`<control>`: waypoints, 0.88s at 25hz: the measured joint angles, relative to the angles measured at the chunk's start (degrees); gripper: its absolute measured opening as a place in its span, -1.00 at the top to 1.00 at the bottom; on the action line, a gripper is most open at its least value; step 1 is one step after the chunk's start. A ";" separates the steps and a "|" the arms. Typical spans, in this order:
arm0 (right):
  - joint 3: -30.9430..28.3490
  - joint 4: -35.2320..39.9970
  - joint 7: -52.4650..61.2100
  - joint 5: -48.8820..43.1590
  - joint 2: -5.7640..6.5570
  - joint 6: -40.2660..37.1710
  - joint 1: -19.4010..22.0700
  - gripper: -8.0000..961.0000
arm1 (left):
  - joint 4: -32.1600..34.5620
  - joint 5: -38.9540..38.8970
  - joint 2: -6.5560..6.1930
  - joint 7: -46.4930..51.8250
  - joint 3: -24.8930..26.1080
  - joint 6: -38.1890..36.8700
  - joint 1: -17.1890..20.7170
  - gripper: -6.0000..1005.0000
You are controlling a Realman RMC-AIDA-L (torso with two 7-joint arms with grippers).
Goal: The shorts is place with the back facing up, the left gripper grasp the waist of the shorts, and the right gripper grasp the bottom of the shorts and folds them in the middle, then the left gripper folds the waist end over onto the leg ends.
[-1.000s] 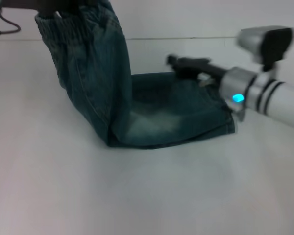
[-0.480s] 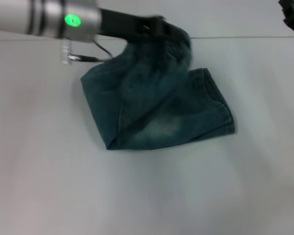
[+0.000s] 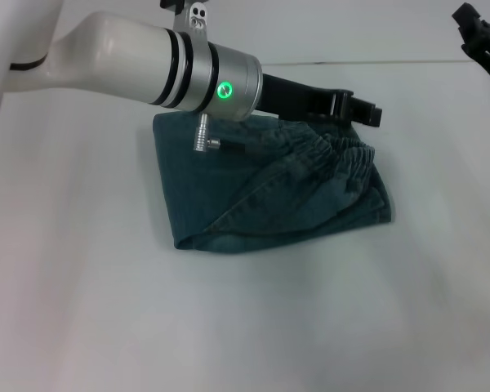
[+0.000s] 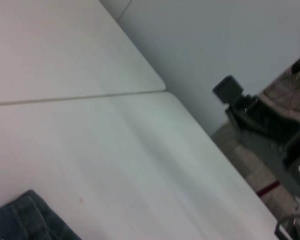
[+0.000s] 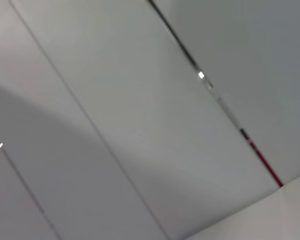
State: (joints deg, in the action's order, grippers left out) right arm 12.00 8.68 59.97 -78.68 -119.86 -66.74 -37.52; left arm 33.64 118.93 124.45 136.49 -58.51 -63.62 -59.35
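Observation:
The shorts [image 3: 229,188] lie folded on the white table [image 3: 245,327] in the head view, a blue-green denim bundle. The gathered waist [image 3: 343,153] rests on top at the right end, over the leg ends [image 3: 383,208], whose edge peeks out beneath it. My left arm, white with black bands and a green light, reaches across from the left. Its black left gripper [image 3: 358,108] hovers just behind the waist. At the top right corner the black right gripper [image 3: 476,34] stays away from the cloth. A denim corner [image 4: 25,220] shows in the left wrist view.
A thin seam runs across the far side of the table [image 3: 441,60]. Past the table edge, the left wrist view shows my black right gripper in the air. Only pale wall panels appear in the right wrist view.
My left arm has swung further right and down, laying the waist end flat over the leg ends. The right gripper has moved up to the top right.

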 joint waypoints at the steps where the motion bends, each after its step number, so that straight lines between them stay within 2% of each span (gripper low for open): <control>1: 0.79 -0.03 0.02 -0.02 0.01 -0.02 0.00 0.98 | 0.06 -0.92 -0.13 -0.04 -0.26 0.25 0.41 0.19; 4: 4.36 0.44 0.94 -0.04 0.17 -0.28 -0.03 0.98 | 2.66 -3.38 -0.37 -1.19 -0.09 -1.23 3.12 -0.04; 10: 17.73 9.88 12.45 -1.56 0.49 -2.60 1.74 0.90 | 13.38 -10.40 -0.59 -8.24 0.79 -5.92 15.49 -0.30; 13: 24.17 17.54 20.64 -3.86 0.59 -5.27 3.56 0.85 | 15.67 -12.39 -0.77 -13.57 4.76 -9.63 20.96 -0.43; 16: 28.26 24.21 27.09 -8.83 1.47 -9.69 5.14 0.81 | 15.85 -12.72 -1.20 -19.26 9.84 -15.42 25.05 -0.60; 20: 29.74 32.44 34.53 -20.18 3.82 -19.85 7.09 0.46 | 16.19 -11.41 -2.51 -24.61 16.08 -23.53 30.37 -0.86; 22: 29.40 35.82 36.54 -24.85 4.77 -25.01 8.21 0.21 | 16.35 -9.61 -3.05 -26.82 19.19 -27.02 32.05 -0.86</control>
State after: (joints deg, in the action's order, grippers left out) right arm 41.40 44.51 96.51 -103.53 -115.09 -91.75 -29.31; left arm 49.99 109.32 121.40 109.67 -39.32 -90.63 -27.29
